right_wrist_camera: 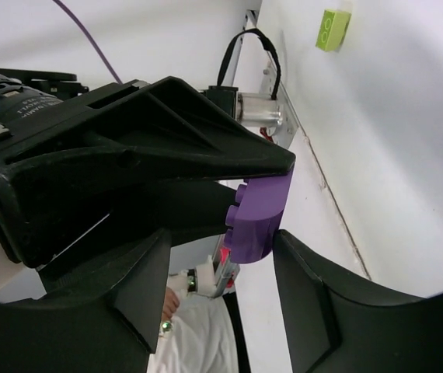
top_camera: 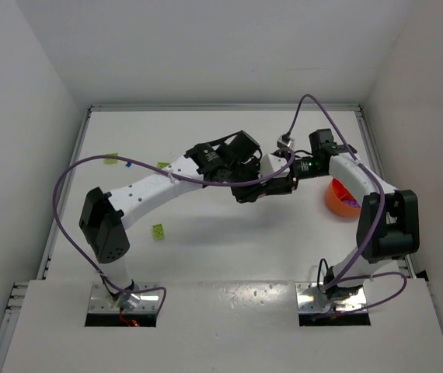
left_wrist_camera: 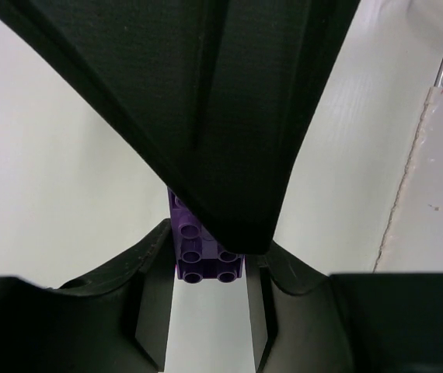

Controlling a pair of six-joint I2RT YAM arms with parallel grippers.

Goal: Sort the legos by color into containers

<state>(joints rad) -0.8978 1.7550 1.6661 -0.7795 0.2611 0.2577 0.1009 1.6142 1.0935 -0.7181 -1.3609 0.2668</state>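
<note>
Top view, foreground: a lime green lego (top_camera: pixel 158 231) lies alone on the white table (top_camera: pixel 229 249), beside the left arm's lower link.

Middle: the two arms meet fingertip to fingertip over the table's centre. The left gripper (top_camera: pixel 246 185) is clamped on a purple lego (left_wrist_camera: pixel 206 260). The left wrist view shows the brick studs-out, touching both of that gripper's fingers (left_wrist_camera: pixel 153 272). The right gripper (top_camera: pixel 280 185) faces it, and the right wrist view shows its jaws standing apart on either side of the same brick. One finger (right_wrist_camera: pixel 140 287) is clear of the plastic with a gap between. The other sits just beside it, and contact there cannot be told.

Right of the grippers: the orange tub (top_camera: pixel 333 200) rests on the table, partly hidden by the right arm. Purple pieces (top_camera: pixel 350 203) show inside, but their compartment cannot be told.

Far left: a second lime green lego (top_camera: pixel 162 165) and a third lime green lego (top_camera: pixel 111 158) lie well apart from the tub.
</note>
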